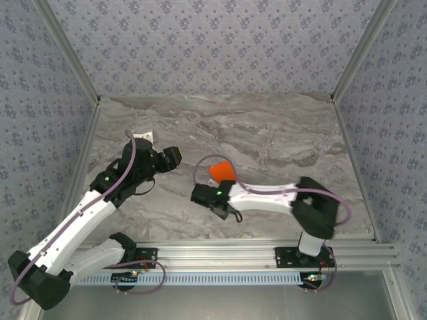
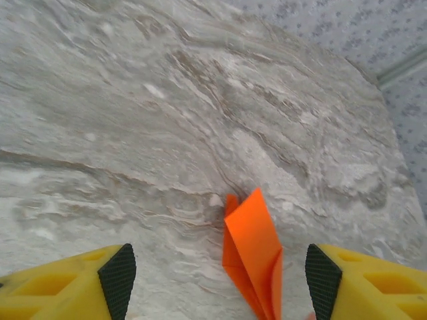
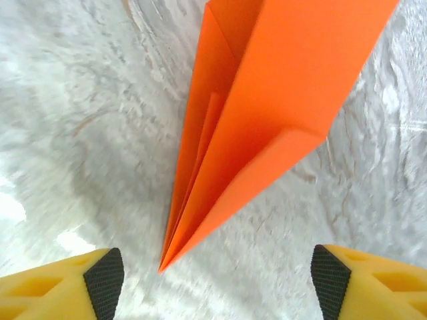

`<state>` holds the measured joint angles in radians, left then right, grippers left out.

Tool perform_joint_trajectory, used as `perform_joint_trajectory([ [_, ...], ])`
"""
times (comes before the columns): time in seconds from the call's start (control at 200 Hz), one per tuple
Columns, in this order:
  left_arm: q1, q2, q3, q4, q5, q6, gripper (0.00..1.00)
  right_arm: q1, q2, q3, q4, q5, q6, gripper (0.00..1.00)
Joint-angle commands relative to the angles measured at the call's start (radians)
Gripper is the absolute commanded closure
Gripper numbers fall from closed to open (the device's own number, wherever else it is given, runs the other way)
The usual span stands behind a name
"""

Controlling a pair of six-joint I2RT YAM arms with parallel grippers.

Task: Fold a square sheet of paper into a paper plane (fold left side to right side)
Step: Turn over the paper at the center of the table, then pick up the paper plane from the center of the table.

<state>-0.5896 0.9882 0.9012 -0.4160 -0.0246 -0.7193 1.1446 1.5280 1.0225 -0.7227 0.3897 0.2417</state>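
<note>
Paper plane (image 3: 267,120), bright orange creased dart, loose before released right gripper (image 3: 217,283); left gripper (image 2: 221,280) also released.

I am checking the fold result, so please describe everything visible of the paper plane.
The paper plane is bright orange thin paper, plain, folded into a slim dart with sharp creases and layered flaps narrowing to one point. It rests on the grey marbled table, near the middle. The point faces the right gripper, whose open fingers do not touch it.

Bare tabletop (image 1: 280,127) stretches beyond the paper plane (image 1: 222,172); the right arm (image 1: 267,198) blocks its near side, the left arm (image 1: 143,167) its left.
</note>
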Motion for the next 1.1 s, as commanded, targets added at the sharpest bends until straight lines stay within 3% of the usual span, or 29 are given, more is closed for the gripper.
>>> perform_joint_trajectory([
  [0.0,-0.001,0.086,-0.043,0.131,0.187,-0.036,0.30,-0.083,-0.186,-0.092,0.164,-0.195,0.013,0.11],
  [0.12,-0.025,0.212,-0.054,0.248,0.303,-0.065,0.32,-0.238,-0.401,-0.232,0.317,-0.410,0.046,0.01],
  [0.26,-0.071,0.358,-0.053,0.336,0.336,-0.091,0.33,-0.449,-0.606,-0.405,0.485,-0.675,0.165,0.00],
  [0.51,-0.085,0.595,-0.062,0.515,0.392,-0.133,0.34,-0.701,-0.725,-0.622,0.734,-0.972,0.379,0.00],
  [0.854,-0.085,0.784,-0.084,0.795,0.486,-0.179,0.40,-0.758,-0.719,-0.712,0.837,-1.016,0.457,0.00],
  [1.094,-0.081,0.837,-0.100,0.902,0.509,-0.201,0.66,-0.754,-0.693,-0.693,0.739,-0.914,0.365,0.00],
])
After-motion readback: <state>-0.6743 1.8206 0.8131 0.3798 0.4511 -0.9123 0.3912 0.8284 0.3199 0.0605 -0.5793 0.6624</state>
